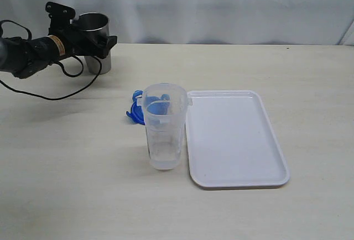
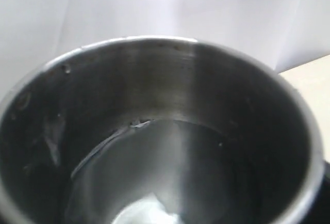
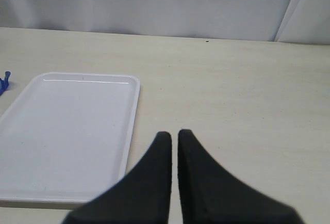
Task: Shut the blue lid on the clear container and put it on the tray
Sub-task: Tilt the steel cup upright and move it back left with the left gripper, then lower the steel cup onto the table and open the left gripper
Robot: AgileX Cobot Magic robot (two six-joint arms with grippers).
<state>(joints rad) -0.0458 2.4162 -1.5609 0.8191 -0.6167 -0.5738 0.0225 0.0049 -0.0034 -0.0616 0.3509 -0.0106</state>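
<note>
The clear container (image 1: 164, 135) stands upright mid-table with its mouth uncovered, just left of the white tray (image 1: 235, 140). The blue lid (image 1: 133, 114) lies on the table behind it, partly seen through the plastic; one blue edge (image 3: 4, 83) shows in the right wrist view. My left gripper (image 1: 100, 41) sits at the back left around a steel cup (image 1: 95, 30). That cup's inside (image 2: 170, 146) fills the left wrist view and hides the fingers. My right gripper (image 3: 174, 133) is shut and empty, hovering beside the tray (image 3: 72, 131); it does not show in the exterior view.
The steel cup stands on the table near the white backdrop, with the left arm's black cable (image 1: 66, 88) looping onto the table in front of it. Bare table lies right of the tray and in front of the container.
</note>
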